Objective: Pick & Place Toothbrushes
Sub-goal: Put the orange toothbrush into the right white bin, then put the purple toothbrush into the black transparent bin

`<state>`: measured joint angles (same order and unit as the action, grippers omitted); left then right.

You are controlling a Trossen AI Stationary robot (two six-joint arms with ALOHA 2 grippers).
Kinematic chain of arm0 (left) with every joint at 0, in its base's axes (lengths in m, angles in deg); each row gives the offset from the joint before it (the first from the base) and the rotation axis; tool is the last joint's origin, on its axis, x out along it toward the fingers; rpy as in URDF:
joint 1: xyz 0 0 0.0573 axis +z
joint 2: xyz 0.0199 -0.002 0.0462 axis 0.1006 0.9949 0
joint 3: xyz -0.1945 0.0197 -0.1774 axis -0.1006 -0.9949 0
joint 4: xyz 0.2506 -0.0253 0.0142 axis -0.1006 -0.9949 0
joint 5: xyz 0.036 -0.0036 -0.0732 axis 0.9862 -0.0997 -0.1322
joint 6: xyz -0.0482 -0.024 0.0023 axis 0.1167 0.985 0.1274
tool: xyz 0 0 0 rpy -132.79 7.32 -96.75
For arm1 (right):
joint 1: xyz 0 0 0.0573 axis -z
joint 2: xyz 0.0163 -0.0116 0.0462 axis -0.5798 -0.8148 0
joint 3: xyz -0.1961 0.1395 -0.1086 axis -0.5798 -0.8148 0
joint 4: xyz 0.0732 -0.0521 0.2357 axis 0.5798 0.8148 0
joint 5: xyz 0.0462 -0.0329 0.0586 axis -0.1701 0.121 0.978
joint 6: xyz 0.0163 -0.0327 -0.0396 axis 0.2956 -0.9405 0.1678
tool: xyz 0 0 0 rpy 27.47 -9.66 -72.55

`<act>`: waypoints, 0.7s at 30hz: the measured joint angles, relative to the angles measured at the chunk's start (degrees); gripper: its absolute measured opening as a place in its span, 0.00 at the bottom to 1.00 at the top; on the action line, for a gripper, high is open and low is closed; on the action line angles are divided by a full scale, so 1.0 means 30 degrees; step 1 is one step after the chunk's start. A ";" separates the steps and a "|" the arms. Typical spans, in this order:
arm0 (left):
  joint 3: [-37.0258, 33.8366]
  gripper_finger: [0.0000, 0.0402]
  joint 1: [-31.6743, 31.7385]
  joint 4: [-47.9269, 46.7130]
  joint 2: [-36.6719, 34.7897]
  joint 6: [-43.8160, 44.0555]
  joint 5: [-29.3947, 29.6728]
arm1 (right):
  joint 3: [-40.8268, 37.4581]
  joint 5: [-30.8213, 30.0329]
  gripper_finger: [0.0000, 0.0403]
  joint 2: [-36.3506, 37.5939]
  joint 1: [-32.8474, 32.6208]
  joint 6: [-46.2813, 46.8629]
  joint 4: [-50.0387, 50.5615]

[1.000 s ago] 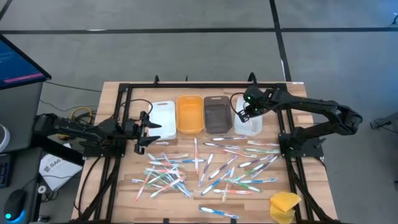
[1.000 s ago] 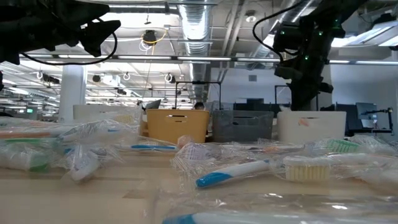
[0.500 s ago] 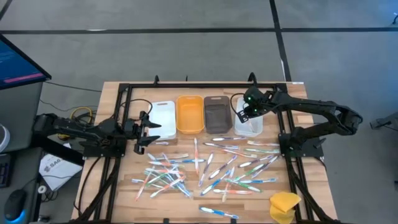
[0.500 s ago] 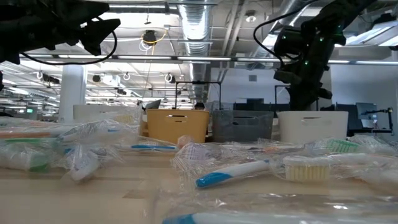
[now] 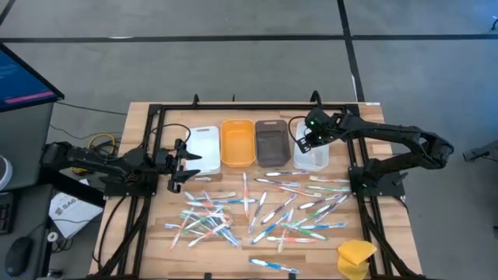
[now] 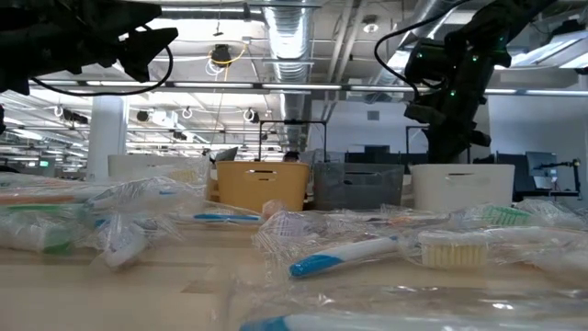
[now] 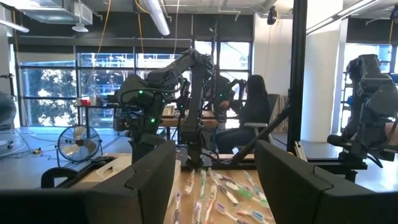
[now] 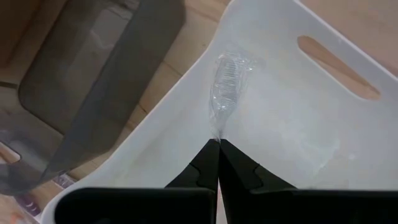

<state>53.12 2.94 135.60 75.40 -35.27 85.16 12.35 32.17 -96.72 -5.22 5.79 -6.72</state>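
Many wrapped toothbrushes (image 5: 264, 208) lie scattered flat on the wooden table, also close up in the low view (image 6: 344, 253). My right gripper (image 8: 219, 144) is shut above the rightmost white bin (image 5: 313, 155) and has a clear-wrapped toothbrush (image 8: 227, 81) hanging into that bin (image 8: 292, 118). In the high view it stands at the bin's left part (image 5: 305, 141). My left gripper (image 5: 185, 163) is open and empty, hovering level near the table's left side, by the left white bin (image 5: 205, 145); its fingers point toward the table's right (image 7: 214, 180). My right gripper pinches the top end of the toothbrush's clear wrapper (image 8: 217, 127) between its two fingertips, coming from above and pointing down. The wrapped toothbrush hangs straight below the fingers inside the white bin. Whether its lower end touches the bin floor, I cannot tell.
Four bins stand in a row at the far side: white, orange (image 5: 237, 142), grey (image 5: 271, 143), white. A yellow sponge-like lump (image 5: 356, 257) sits at the near right corner. A black frame (image 5: 233, 106) borders the table. People sit in the room beyond (image 7: 249, 106).
My right arm has shifted slightly above the rightmost white bin, then held still. The gripper has stayed shut.
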 joint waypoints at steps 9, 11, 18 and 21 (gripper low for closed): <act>-0.0004 0.53 0.0002 -0.0005 0.0000 0.0003 0.0000 | 0.0015 -0.0083 0.17 0.0000 -0.0064 0.0140 0.0007; -0.0003 0.53 0.0005 -0.0005 0.0000 0.0000 0.0000 | 0.0015 -0.0149 0.24 0.0000 -0.0066 0.0140 0.0007; -0.0007 0.53 0.0000 -0.0005 0.0000 0.0003 0.0000 | 0.0259 -0.0184 0.48 0.0022 -0.0051 0.0162 -0.0284; -0.0007 0.53 0.0000 -0.0005 0.0000 0.0002 0.0000 | 0.0981 0.0054 0.56 0.0027 -0.0074 0.0142 -0.0152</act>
<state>53.09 2.94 135.59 75.40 -35.26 85.16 15.29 32.33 -96.64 -5.44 6.21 -7.17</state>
